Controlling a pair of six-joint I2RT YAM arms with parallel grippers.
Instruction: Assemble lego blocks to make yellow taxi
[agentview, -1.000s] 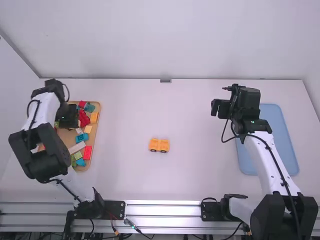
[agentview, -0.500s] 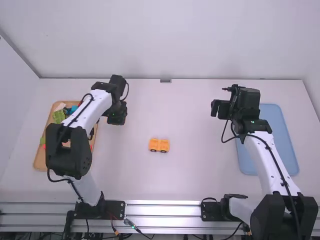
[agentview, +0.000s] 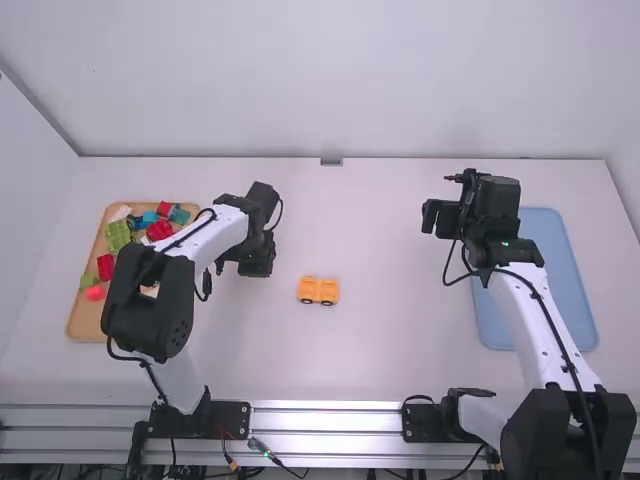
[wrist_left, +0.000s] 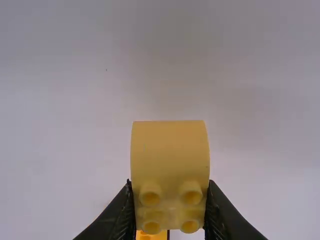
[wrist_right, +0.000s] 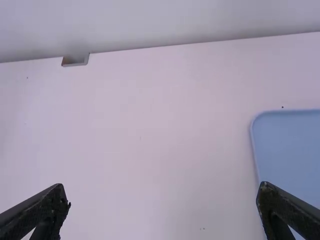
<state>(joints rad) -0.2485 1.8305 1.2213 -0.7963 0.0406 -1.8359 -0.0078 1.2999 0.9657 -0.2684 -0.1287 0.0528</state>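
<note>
One yellow block (wrist_left: 170, 155) is sitting in the left tool (agentview: 257, 264), whose fingers are clamping on it. The right tool (agentview: 436, 216) is keeping its two fingers apart. On the table (agentview: 390, 350), between both arms, the orange wheeled piece (agentview: 319, 291) is standing. The wooden tray (agentview: 82, 327) is carrying colourful blocks, and the blue tray (agentview: 550, 280) is lying beside the right arm.

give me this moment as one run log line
left fingers: shut on yellow block | right fingers: open | orange wheeled piece: on table | held block: not yet on wheeled piece
</note>
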